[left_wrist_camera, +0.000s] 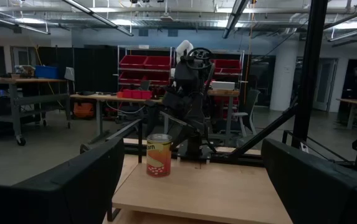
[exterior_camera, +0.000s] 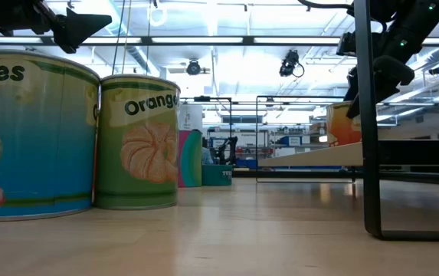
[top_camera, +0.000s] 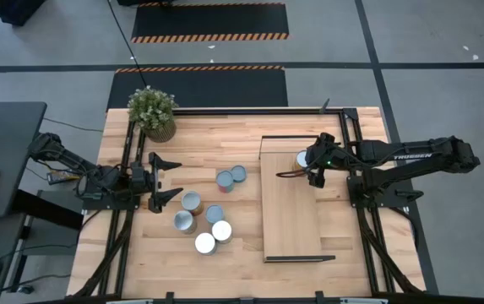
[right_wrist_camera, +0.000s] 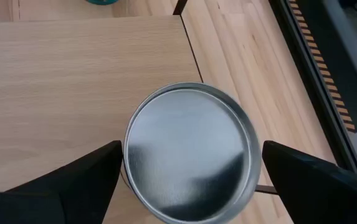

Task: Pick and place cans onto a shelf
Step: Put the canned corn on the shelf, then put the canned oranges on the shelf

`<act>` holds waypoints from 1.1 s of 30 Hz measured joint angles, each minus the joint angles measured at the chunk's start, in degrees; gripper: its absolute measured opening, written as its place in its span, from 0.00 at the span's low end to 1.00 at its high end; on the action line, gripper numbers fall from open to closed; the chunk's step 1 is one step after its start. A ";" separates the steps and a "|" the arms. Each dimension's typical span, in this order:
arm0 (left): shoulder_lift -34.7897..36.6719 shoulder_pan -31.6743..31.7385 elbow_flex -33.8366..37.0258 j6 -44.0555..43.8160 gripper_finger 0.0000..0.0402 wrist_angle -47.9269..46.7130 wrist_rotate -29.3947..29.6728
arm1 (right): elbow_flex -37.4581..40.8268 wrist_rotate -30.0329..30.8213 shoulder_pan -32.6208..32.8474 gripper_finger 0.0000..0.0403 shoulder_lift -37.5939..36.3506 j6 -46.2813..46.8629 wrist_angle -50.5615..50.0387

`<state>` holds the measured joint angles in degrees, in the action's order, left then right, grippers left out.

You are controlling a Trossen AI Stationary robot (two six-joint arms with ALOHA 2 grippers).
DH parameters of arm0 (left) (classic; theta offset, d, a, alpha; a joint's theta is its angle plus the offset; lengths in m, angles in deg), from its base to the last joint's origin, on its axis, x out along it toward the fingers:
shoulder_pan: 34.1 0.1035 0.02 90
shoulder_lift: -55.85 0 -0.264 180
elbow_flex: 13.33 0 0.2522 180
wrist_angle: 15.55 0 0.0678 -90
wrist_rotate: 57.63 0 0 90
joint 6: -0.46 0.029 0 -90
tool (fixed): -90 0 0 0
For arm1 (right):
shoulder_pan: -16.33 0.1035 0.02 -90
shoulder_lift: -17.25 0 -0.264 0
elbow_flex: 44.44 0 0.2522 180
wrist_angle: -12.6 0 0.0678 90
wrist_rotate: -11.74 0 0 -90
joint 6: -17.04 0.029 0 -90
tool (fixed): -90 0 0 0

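The right gripper (top_camera: 307,162) hung over one can (right_wrist_camera: 189,151) standing upright on the shelf (top_camera: 290,221), near its far end. Its fingers (right_wrist_camera: 72,180) were spread wide on both sides of the can, not touching it. The left gripper (top_camera: 167,177) waited wide open and empty beside seven other cans (top_camera: 201,221) on the table (top_camera: 242,262).

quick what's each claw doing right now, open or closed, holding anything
Left claw: open, empty, hovering over the wooden tabletop beside the loose cans.
Right claw: open around the silver-topped round can standing on the light-wood shelf, not gripping it.
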<state>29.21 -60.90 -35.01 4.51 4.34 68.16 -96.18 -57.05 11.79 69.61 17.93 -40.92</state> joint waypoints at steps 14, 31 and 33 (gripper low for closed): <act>0.00 0.00 0.00 0.06 0.96 -0.02 0.01 | -7.84 1.79 2.39 0.97 0.41 0.31 1.05; 0.00 0.00 0.00 0.12 0.96 -0.04 0.43 | -8.56 -6.47 9.51 0.97 19.49 -5.39 28.78; 0.00 0.00 0.00 0.13 0.96 -0.03 0.42 | -10.37 -8.39 10.14 0.97 21.87 -5.56 29.91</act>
<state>29.21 -60.90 -35.01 4.65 4.31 68.57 -106.56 -65.44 21.94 91.48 12.36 -11.01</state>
